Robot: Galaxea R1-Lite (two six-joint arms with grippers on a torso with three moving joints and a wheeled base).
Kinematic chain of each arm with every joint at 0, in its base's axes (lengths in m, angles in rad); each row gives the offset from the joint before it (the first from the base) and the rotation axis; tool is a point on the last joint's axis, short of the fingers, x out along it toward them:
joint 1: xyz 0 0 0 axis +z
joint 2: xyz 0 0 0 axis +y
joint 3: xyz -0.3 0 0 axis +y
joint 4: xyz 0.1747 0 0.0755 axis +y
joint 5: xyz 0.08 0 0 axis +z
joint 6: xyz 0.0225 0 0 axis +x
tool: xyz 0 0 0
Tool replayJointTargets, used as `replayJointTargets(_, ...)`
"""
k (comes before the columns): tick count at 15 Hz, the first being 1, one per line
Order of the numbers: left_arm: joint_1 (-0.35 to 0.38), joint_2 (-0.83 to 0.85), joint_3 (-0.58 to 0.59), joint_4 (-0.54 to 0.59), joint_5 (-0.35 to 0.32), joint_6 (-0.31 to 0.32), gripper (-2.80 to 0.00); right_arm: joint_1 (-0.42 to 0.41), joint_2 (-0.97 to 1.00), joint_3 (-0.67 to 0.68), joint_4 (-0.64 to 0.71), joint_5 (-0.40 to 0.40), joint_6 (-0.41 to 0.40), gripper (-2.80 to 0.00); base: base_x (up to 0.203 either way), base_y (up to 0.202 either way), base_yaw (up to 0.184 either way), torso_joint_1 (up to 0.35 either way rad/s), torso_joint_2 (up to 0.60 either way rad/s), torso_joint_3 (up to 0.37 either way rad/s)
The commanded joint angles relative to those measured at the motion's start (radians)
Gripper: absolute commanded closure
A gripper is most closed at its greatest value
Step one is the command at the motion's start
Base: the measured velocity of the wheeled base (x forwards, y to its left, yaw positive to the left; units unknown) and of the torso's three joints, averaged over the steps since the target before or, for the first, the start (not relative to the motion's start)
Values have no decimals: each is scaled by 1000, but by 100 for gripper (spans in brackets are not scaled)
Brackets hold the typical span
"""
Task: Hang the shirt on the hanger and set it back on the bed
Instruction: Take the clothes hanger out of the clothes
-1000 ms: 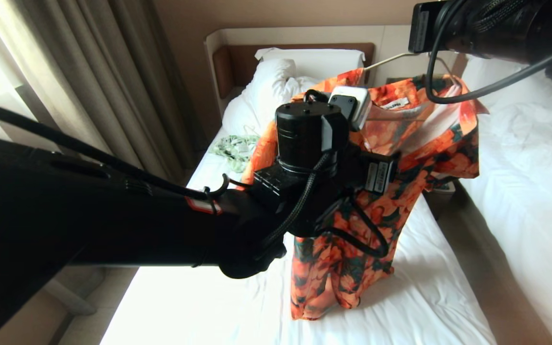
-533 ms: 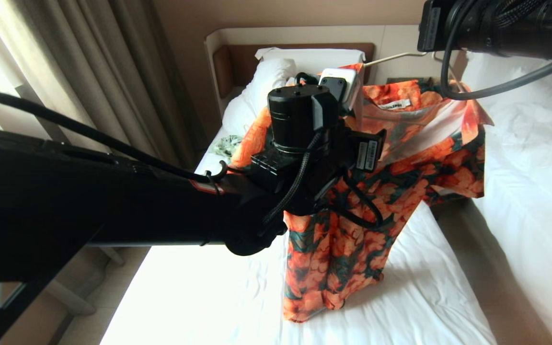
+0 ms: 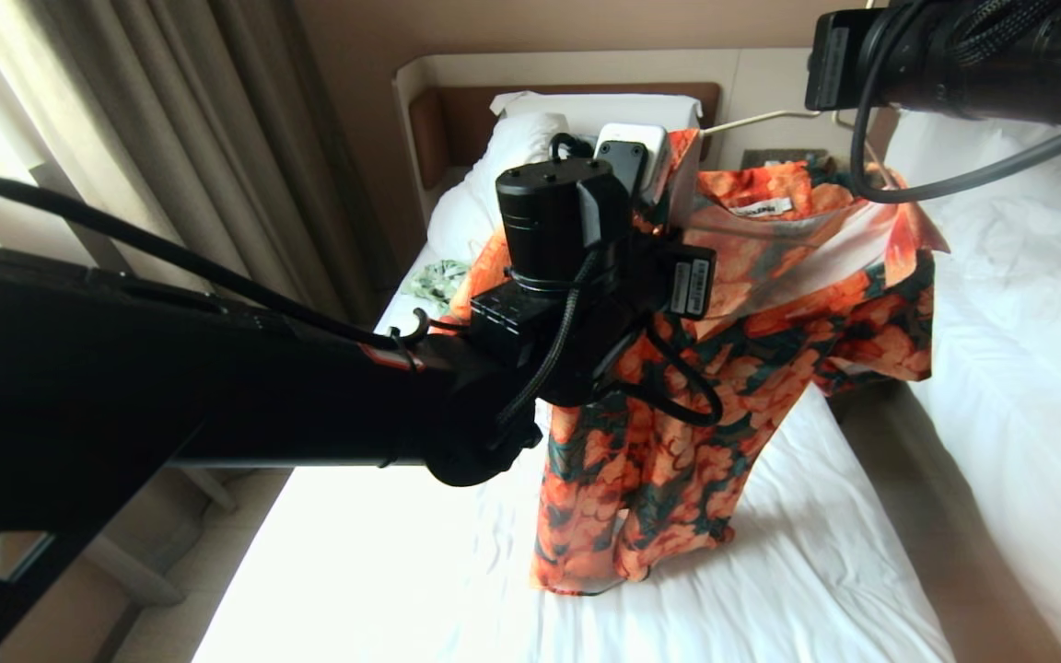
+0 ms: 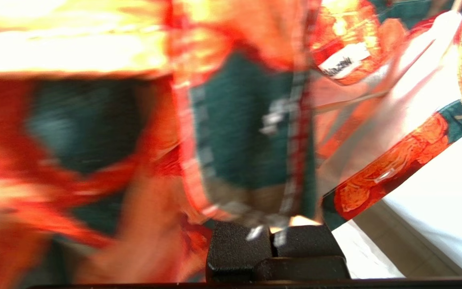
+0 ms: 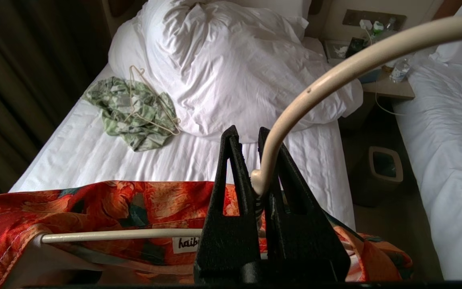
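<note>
Shirt (image 3: pixel 733 368) held up over the bed (image 3: pixel 816 589), half on the hanger (image 5: pixel 335 68).

I have the right hand (image 5: pixel 255 184) pinching the hanger at its twisted neck so the shirt hangs free above the sheet, hem just brushing it. My left hand (image 4: pixel 273 237) is pressed together on the front edge by the collar, I judge to draw that shoulder over the wire. Behind lie the rumpled duvet (image 5: pixel 239 68) and a pale green garment (image 5: pixel 134 112) with its own thin hanger, so the landing spot is the bare sheet nearer me. My left arm hides much of the shirt from the head view.
</note>
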Motion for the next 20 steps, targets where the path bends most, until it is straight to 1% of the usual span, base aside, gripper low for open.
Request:
replayJointTargets(1, 3, -14, 9, -4, 4, 1, 0, -6, -4, 8, 1, -2, -1, 0, 0, 0, 0, 0, 0, 0)
replayJointTargets(3, 3, -30, 26, -5, 6, 1, 0, -10, -4, 7, 0, -1, -2, 0, 0, 0, 0, 0, 0, 0)
replayJointTargets(6, 5, -101, 126, -19, 7, -3, 0, -48, 10, 7, -6, -1, -8, 0, 0, 0, 0, 0, 0, 0)
replayJointTargets(7, 17, -130, 164, -37, 7, -2, 0, -72, 15, 7, -6, 1, -8, 0, 0, 0, 0, 0, 0, 0)
replayJointTargets(9, 69, -181, 215, -67, 7, -2, 0, -94, 21, 7, -2, 11, -9, 0, 0, 0, 0, 0, 0, 0)
replayJointTargets(12, 165, -256, 309, -73, 0, -9, 0, -102, 23, 6, -8, 10, -37, 0, 0, 0, 0, 0, 0, 0)
replayJointTargets(14, 235, -270, 341, -71, 3, -29, 0, -102, 51, 4, -11, 8, -54, 0, 0, 0, 0, 0, 0, 0)
replayJointTargets(16, 261, -267, 357, -61, 24, -45, 0, -99, 72, -2, -17, 7, -55, 0, 0, 0, 0, 0, 0, 0)
replayJointTargets(20, 275, -207, 385, -65, 21, -52, 0, -81, 130, -17, -56, 3, -68, 0, 0, 0, 0, 0, 0, 0)
